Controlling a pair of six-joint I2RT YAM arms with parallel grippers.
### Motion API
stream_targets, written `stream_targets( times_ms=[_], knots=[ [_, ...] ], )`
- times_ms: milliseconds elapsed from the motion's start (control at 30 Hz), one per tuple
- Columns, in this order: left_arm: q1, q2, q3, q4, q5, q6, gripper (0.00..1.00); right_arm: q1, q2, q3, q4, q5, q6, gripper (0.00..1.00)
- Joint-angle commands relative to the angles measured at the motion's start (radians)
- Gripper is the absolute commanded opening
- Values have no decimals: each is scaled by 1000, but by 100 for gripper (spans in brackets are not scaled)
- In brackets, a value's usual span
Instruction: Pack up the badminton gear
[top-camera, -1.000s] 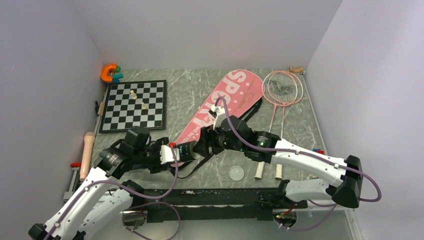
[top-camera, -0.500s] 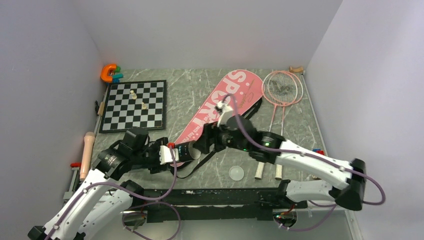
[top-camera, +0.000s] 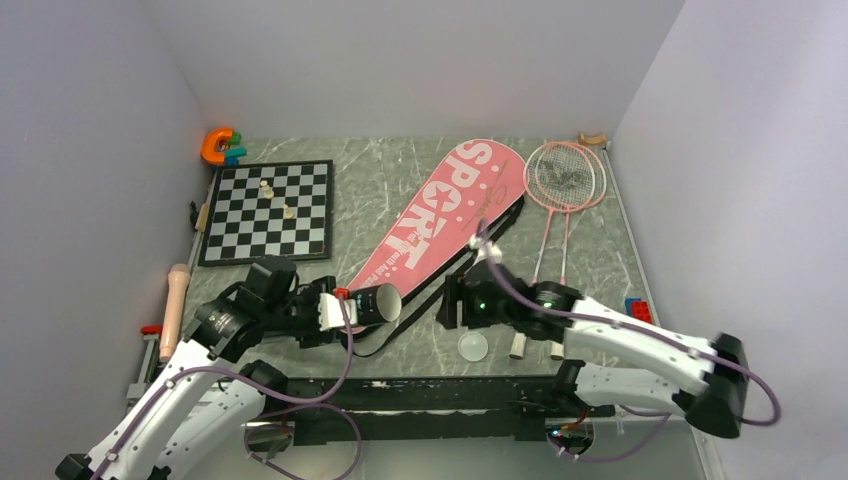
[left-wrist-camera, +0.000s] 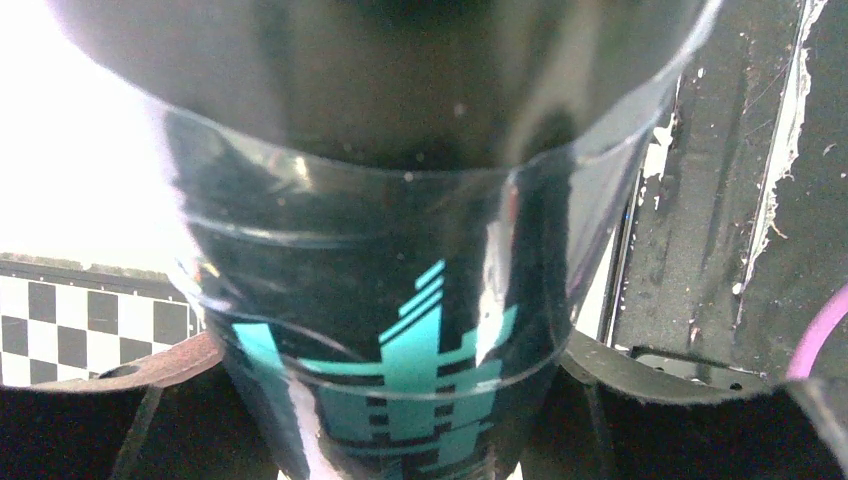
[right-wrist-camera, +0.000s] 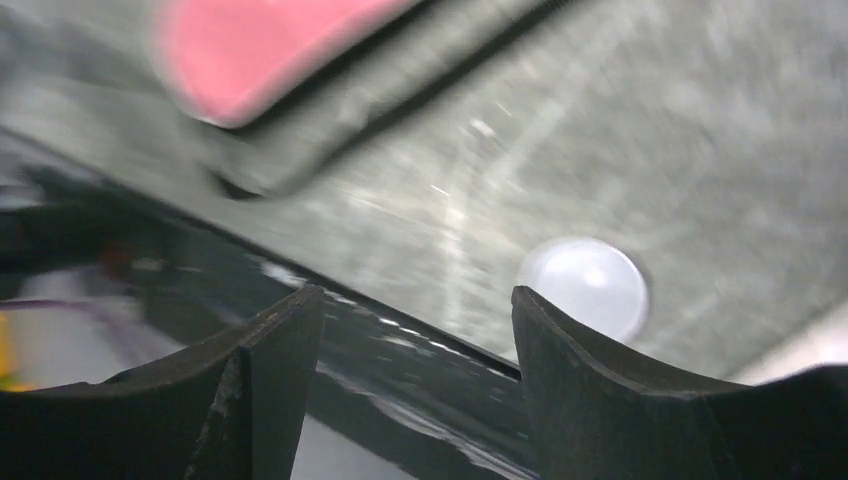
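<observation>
Left tool (top-camera: 348, 306): clamped on the long black tube (top-camera: 375, 302), lower left of centre in the top view. The tube lies roughly level with its open mouth toward the right, just beside the narrow lower end of the pink bag (top-camera: 440, 215).
Right tool (right-wrist-camera: 412, 305): fingers apart, nothing between them, poised over the bench (top-camera: 380, 180) at lower centre of the top view.
Pink bag: lettered "SPORT", flat on the bench, running diagonally from centre to upper right.
Two pink-framed rackets (top-camera: 563, 178): heads overlapping at upper right, just beside the bag's wide end. Their white handles point down-frame, next to the right arm.
Translucent round disc (top-camera: 472, 346): on the bench, near the right tool.
Chessboard (top-camera: 268, 210): upper left.
Orange U-shaped toy (top-camera: 215, 145): far upper-left corner.
</observation>
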Motion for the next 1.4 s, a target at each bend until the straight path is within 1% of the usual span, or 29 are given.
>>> stream_targets(
  times_ms=[0, 300, 500, 700, 800, 933, 1167, 1367],
  knots=[
    [-3, -1, -21, 28, -6, 37, 0, 33, 114, -119, -67, 20, 98, 71],
    [-3, 6, -62, 20, -12, 48, 0, 112, 228, -182, 49, 51, 161, 66],
    [-3, 12, -61, 19, -12, 45, 0, 165, 354, -182, 116, 73, 189, 58],
    [-3, 7, -48, 17, -5, 38, 0, 192, 439, -161, 94, 135, 216, 50],
    [-3, 9, -46, 19, -2, 39, 0, 196, 441, -160, 78, 152, 224, 49],
    [-3, 10, -43, 26, 0, 35, 0, 197, 424, -177, 75, 154, 231, 44],
    [-4, 6, -37, 21, 2, 36, 0, 197, 364, -169, 40, 186, 234, 24],
    [-3, 1, -34, 15, 3, 35, 0, 194, 325, -159, 14, 219, 225, 6]
  ],
)
